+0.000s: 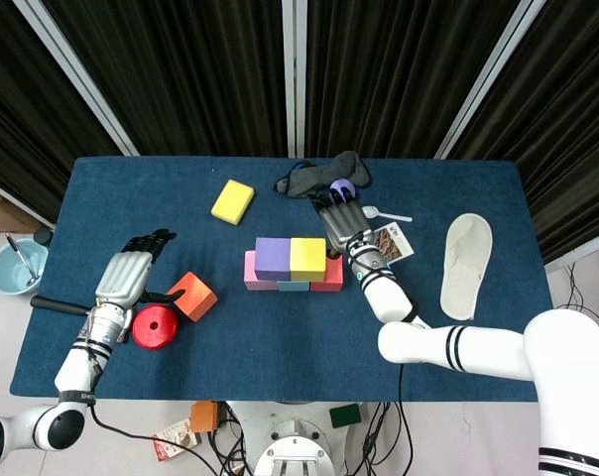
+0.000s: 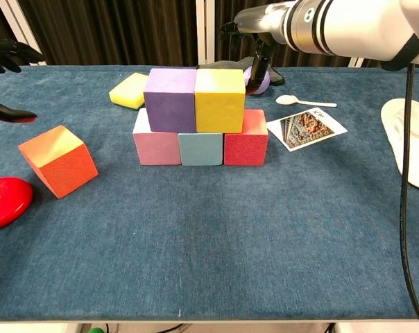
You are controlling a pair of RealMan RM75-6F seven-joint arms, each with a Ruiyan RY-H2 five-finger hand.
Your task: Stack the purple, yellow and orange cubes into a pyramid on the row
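The purple cube [image 1: 273, 258] [image 2: 170, 99] and the yellow cube [image 1: 308, 258] [image 2: 219, 100] sit side by side on a row of pink [image 2: 154, 142], teal [image 2: 200, 148] and red [image 2: 245, 142] cubes. The orange cube [image 1: 192, 296] [image 2: 57, 161] lies on the table to the left, turned at an angle. My right hand [image 1: 344, 226] [image 2: 258, 41] hangs just behind the yellow cube's far right corner, fingers pointing forward and holding nothing; contact cannot be told. My left hand [image 1: 126, 278] rests beside the orange cube, fingers apart and empty.
A red disc [image 1: 154, 326] lies in front of the orange cube. A yellow sponge [image 1: 233, 201], black cloth [image 1: 319, 177] and purple ball [image 1: 342, 188] sit at the back. A white spoon [image 2: 305, 103], picture card [image 2: 306, 126] and white slipper [image 1: 466, 265] lie to the right.
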